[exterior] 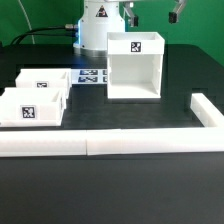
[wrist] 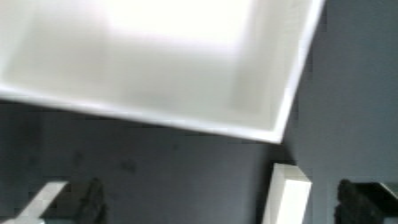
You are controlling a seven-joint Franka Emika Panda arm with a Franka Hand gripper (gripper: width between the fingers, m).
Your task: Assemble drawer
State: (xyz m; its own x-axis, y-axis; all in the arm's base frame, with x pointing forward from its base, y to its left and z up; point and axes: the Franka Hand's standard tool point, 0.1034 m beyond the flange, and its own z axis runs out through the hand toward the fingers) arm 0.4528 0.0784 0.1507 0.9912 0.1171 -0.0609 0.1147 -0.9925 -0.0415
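The drawer's tall white shell (exterior: 134, 65) is standing upright on the black surface (exterior: 120, 190), showing a black-and-white tag near its upper edge. Two shallow trays are sitting off to the exterior view's left of the shell, just beside each other. The farther tray (exterior: 45, 82) is lying about level with the shell. The nearer tray (exterior: 30, 108) is resting closer to the camera, with a tag facing out on its front wall.

The marker board (exterior: 92, 76) is lying flat between the shell and the farther tray. A long low bar (exterior: 110, 143) is running across the surface in front of the shell. A shorter side bar (exterior: 207, 112) is lying to the exterior view's right of the shell and meeting the long bar at a corner. The arm's white base (exterior: 100, 25) is rising behind the shell.

In the wrist view, the hand (wrist: 178, 200) is hanging above the shell's (wrist: 160, 60) corner, looking down on its pale inside. Its fingers (wrist: 294, 195) are spread wide apart and gripping nothing, with the dark surface and a white edge showing between them.
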